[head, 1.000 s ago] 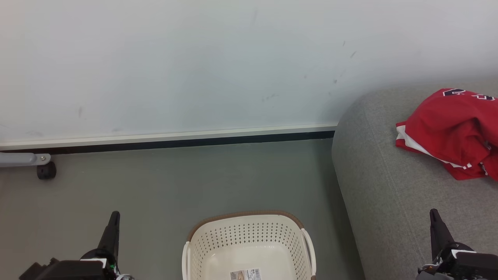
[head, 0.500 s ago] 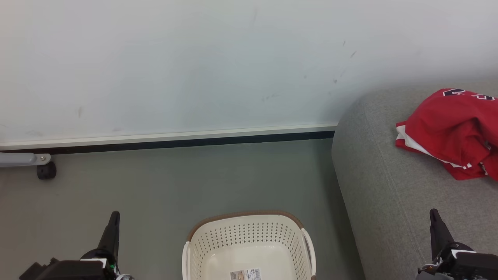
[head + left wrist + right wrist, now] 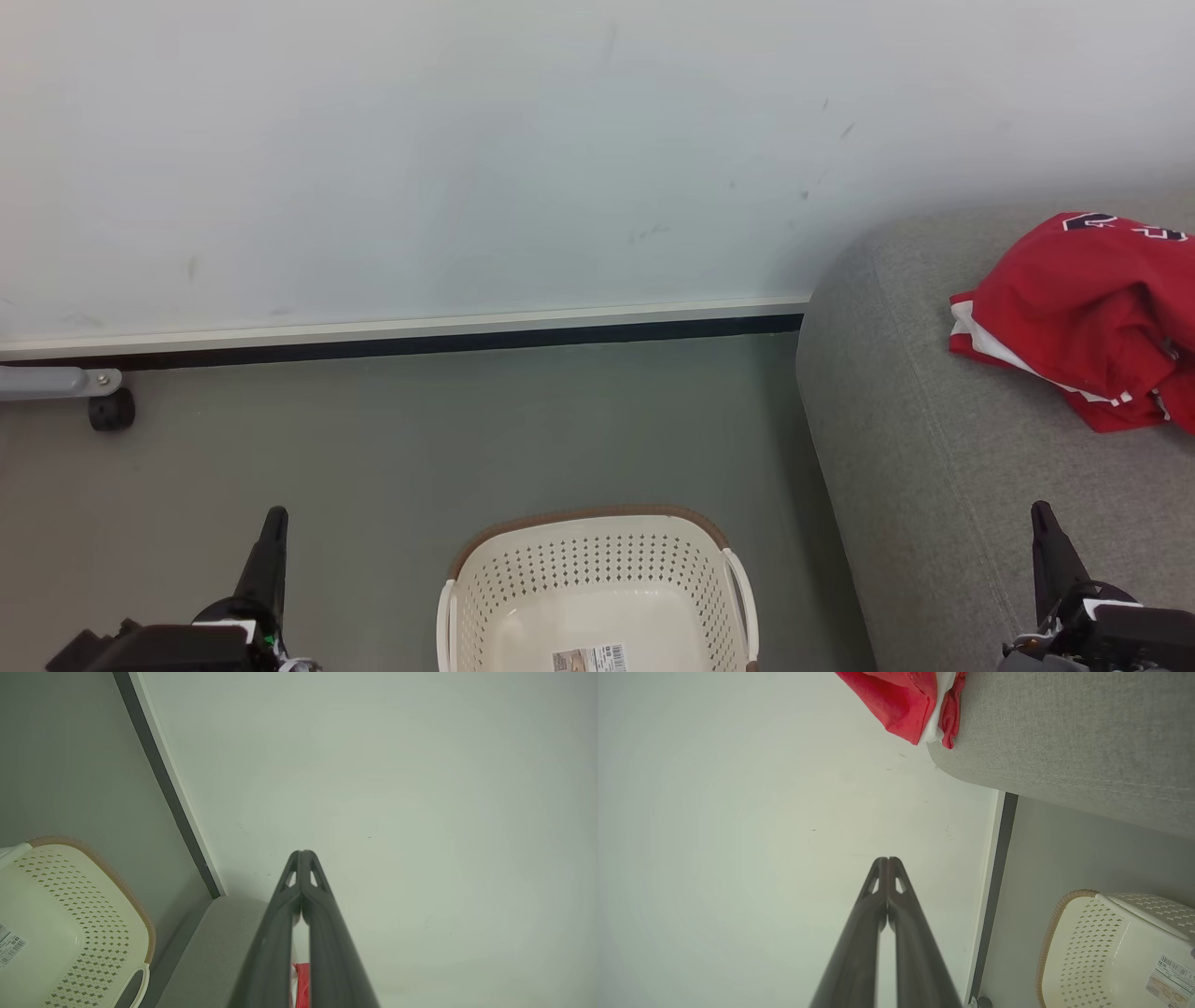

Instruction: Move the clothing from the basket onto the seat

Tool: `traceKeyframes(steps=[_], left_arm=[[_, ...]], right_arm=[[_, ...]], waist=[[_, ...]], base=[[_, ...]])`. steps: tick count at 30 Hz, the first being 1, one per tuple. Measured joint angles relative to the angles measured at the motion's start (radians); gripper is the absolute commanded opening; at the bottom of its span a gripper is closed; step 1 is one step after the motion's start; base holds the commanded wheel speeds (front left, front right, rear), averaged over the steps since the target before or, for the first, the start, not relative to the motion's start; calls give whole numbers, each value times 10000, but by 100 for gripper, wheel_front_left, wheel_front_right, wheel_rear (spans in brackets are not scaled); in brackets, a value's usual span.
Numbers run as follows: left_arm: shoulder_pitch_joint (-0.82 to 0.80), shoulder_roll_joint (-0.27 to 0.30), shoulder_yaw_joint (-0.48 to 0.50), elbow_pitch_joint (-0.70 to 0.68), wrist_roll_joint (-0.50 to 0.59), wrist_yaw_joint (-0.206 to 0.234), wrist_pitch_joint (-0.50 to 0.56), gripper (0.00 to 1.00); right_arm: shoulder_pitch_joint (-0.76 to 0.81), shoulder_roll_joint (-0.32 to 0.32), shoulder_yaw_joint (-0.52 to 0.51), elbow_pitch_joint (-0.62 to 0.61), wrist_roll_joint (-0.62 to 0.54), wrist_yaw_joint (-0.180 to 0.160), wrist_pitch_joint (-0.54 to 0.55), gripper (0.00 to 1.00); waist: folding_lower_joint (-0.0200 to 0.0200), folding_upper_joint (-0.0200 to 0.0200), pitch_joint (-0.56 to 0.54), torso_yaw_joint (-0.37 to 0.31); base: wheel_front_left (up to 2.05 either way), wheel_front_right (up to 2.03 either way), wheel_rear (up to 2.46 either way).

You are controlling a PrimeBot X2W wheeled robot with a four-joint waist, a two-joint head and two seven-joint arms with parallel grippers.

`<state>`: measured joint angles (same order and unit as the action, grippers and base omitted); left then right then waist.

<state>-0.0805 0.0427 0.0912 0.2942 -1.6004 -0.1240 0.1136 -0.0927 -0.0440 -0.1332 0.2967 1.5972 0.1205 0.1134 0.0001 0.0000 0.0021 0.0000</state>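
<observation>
The red jersey (image 3: 1088, 322) with white trim and navy lettering lies crumpled on the light-grey sofa (image 3: 934, 448) at the right. The same clothing (image 3: 906, 700) shows at the sofa's edge in the right wrist view. On the floor at bottom centre stands the cream perforated basket (image 3: 597, 579), holding no fabric, only a label on its bottom. My left gripper (image 3: 274, 519) is shut at the lower left, left of the basket. My right gripper (image 3: 1039, 513) is shut at the lower right, over the sofa's front. The fingertips of each meet in the wrist views (image 3: 302, 855) (image 3: 888, 861).
A pale wall with a white and black skirting board (image 3: 401, 336) runs behind the grey floor. A grey metal leg with a black caster (image 3: 110, 409) stands at the far left. Bare floor lies between the basket and the wall.
</observation>
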Motion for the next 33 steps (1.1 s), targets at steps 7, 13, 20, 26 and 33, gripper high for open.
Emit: traceKeyframes(steps=[7,13,20,26,33], left_arm=[[0,0,0,0,0,0,0,0],[0,0,0,0,0,0,0,0],[0,0,0,0,0,0,0,0],[0,0,0,0,0,0,0,0],[0,0,0,0,0,0,0,0]], right_arm=[[0,0,0,0,0,0,-2,0],[0,0,0,0,0,0,0,0],[0,0,0,0,0,0,-2,0],[0,0,0,-2,0,0,-2,0],[0,0,0,-2,0,0,0,0]], waist=[[0,0,0,0],[0,0,0,0],[0,0,0,0],[0,0,0,0],[-1,0,0,0]], base=[[0,0,0],[0,0,0],[0,0,0],[0,0,0],[0,0,0]])
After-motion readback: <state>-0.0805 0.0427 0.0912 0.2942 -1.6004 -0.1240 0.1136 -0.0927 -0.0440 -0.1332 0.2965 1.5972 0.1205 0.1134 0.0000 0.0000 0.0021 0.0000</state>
